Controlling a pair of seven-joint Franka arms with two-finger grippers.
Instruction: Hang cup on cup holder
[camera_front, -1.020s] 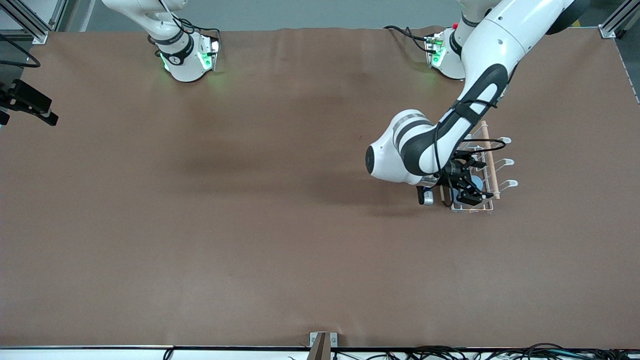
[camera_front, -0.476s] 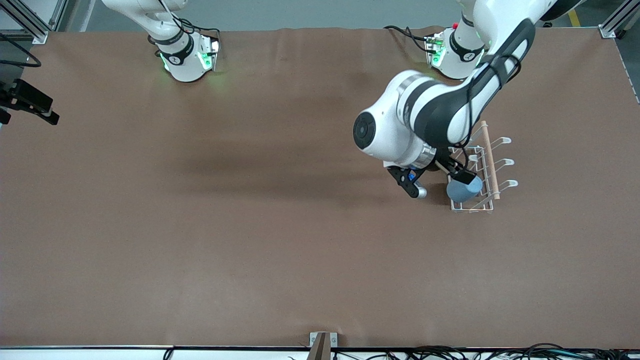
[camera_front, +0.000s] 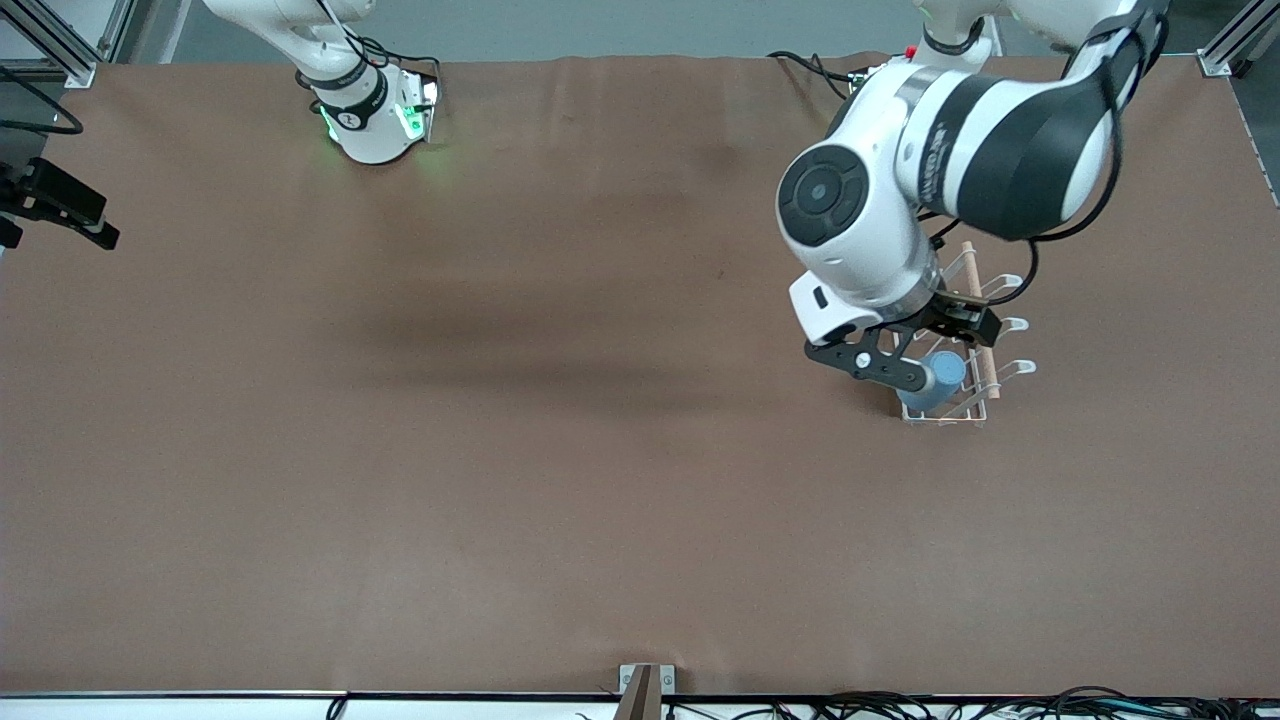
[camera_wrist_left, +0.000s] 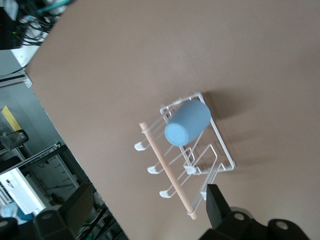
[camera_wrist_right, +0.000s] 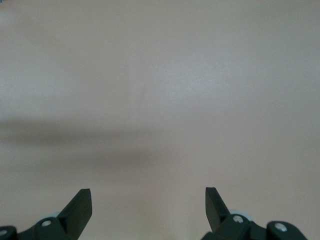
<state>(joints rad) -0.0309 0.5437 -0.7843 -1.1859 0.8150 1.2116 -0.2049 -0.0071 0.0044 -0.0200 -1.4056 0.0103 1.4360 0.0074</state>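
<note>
Left gripper (camera_front: 920, 350) hangs over the rack (camera_front: 975, 330) with its fingers (camera_wrist_left: 216, 206) spread wide and nothing between them, so it's let go. Right gripper (camera_wrist_right: 148, 210) is spread apart too, empty, over bare table, and that arm just waits.

The cup (camera_front: 935, 380) sits on the rack, slipped upside down over a prong at the end of the rack nearest the front camera, closed bottom tilted up and out. In the left wrist view you can see the cup (camera_wrist_left: 187, 123) leaning on the wire frame of the rack (camera_wrist_left: 220, 150), close beside the wooden rod (camera_wrist_left: 167, 171). Looks hung to me, so I'd call the job basically done.

Handling guess: small plastic tumbler, so light and stiff, not fragile, but the smooth tapered wall with no handle could slide in a pinch. If it needs reseating I'd squeeze across the side wall about midway, gently, since the wire rack looks light enough to shift with it.

Count: one cup, one rack, one rod, six prongs with five free, two grippers.
</note>
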